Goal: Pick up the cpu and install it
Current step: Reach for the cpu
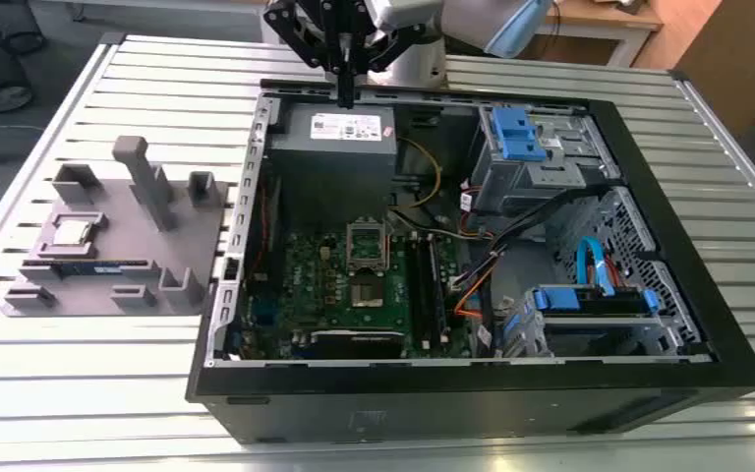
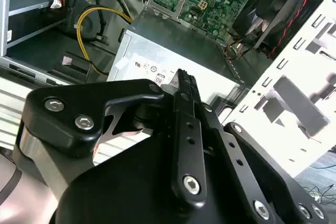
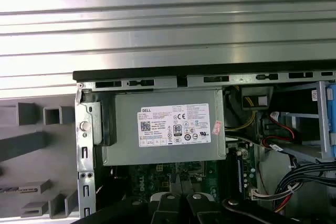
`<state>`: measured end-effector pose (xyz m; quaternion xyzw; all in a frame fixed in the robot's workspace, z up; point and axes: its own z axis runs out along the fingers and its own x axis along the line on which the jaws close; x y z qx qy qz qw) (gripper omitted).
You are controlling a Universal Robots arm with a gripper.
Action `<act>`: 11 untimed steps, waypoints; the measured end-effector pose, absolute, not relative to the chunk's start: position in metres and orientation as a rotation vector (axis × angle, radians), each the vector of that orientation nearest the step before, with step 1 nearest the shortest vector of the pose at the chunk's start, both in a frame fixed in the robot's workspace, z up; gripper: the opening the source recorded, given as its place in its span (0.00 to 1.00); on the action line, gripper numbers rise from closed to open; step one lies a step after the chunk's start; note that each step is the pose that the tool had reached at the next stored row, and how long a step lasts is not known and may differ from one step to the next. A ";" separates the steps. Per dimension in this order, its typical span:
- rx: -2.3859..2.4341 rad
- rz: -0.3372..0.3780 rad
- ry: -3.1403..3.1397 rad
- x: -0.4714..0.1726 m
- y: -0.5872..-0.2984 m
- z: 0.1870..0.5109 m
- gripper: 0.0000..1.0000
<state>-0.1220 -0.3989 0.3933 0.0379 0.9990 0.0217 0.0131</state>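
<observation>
Closed gripper (image 2: 184, 81) hangs empty over power supply (image 2: 176, 38).

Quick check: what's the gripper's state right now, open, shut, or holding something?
Gripper: shut, with nothing seen between its fingers, over the power supply. The cpu lies on the grey fixture.

Ribbed silver aluminium-slat table (image 1: 76, 393) carries two items. Open black tower PC case (image 1: 483, 398) lies on its side, centre to the exterior view's right. Grey moulded plastic fixture plate (image 1: 174, 246) (upright posts on it) sits flat at the exterior view's left, just beside the case.
</observation>
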 end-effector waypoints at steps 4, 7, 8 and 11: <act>0.118 0.068 3.112 -0.122 -0.399 0.393 0.11; 0.118 0.068 3.113 -0.123 -0.399 0.393 0.11; 0.118 0.068 3.112 -0.123 -0.399 0.393 0.11; 0.118 0.068 3.112 -0.125 -0.399 0.393 0.11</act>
